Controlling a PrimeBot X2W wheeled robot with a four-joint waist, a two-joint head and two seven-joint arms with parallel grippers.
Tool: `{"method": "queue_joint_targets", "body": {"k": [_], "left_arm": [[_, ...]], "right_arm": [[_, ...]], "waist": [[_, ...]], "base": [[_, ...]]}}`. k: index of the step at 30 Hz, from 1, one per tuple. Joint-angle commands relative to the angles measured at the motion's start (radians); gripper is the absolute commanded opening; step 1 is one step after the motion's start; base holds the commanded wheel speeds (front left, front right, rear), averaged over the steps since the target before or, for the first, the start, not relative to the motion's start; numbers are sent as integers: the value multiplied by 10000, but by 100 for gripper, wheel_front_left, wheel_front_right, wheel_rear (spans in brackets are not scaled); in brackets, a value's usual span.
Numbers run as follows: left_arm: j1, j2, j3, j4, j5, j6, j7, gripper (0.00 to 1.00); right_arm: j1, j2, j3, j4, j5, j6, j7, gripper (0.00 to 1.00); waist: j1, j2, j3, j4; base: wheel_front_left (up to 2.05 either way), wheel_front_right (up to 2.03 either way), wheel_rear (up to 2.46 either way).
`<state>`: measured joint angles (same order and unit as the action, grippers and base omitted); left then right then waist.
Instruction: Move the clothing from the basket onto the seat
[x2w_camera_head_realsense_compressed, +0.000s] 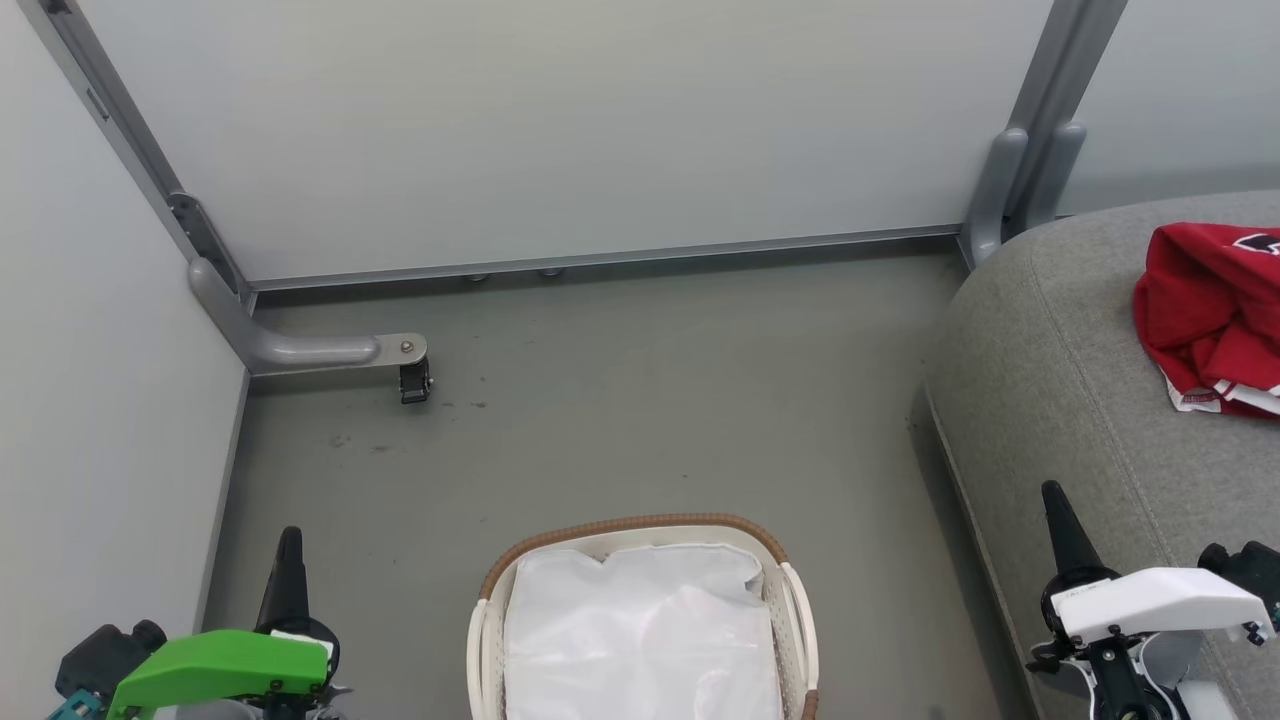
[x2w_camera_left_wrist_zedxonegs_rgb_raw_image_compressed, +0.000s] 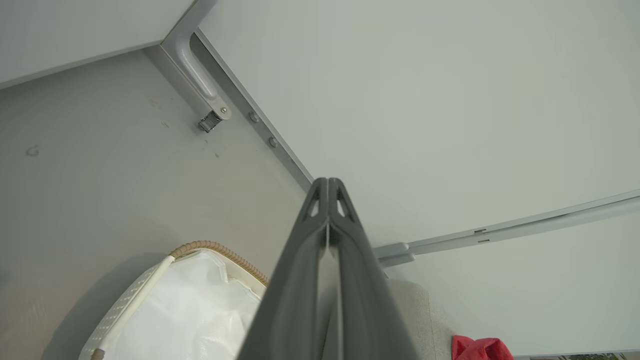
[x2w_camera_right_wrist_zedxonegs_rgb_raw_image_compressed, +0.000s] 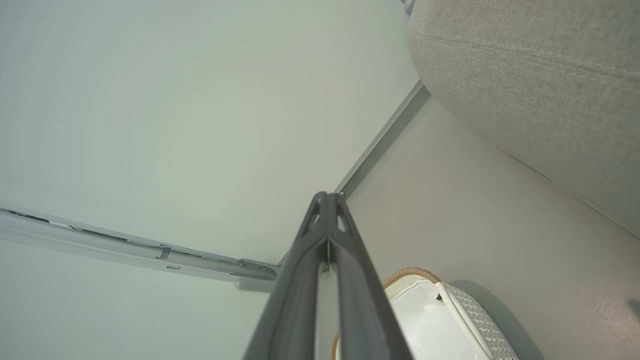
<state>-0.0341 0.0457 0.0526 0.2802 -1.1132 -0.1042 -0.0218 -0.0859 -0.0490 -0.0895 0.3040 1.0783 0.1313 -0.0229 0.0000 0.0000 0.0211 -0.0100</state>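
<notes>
clothing (x2w_camera_head_realsense_compressed: 1215, 315) on seat (x2w_camera_head_realsense_compressed: 1060, 400)

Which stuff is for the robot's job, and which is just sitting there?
For the job: red clothing, basket, grey seat.
Just there: small wheel on the wall frame, grey floor, pale wall panels.

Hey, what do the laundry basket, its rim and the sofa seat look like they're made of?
The basket looks like matte cream plastic, its side wall perforated. Its rim seems brown woven wicker or an imitation. The seat looks like grey upholstery fabric, with visible weave and stitched seams.
</notes>
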Motion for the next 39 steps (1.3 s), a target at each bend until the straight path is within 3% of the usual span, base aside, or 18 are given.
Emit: {"method": "queue_joint_targets", "body": {"k": [1,39], "left_arm": [[-286,49,59,-121,-247,-49,53,0],[-658,64,449,-296,-3458,-213,949,0]], "right_arm": [[-193,-52,-46,-151,296,-4,75,0],[-251,-35,-193,-473,3706,-5,967,0]], "waist": [[0,0,-4,2],[0,0,-111,62]], "base": [[0,0,0],[0,0,0]]}}
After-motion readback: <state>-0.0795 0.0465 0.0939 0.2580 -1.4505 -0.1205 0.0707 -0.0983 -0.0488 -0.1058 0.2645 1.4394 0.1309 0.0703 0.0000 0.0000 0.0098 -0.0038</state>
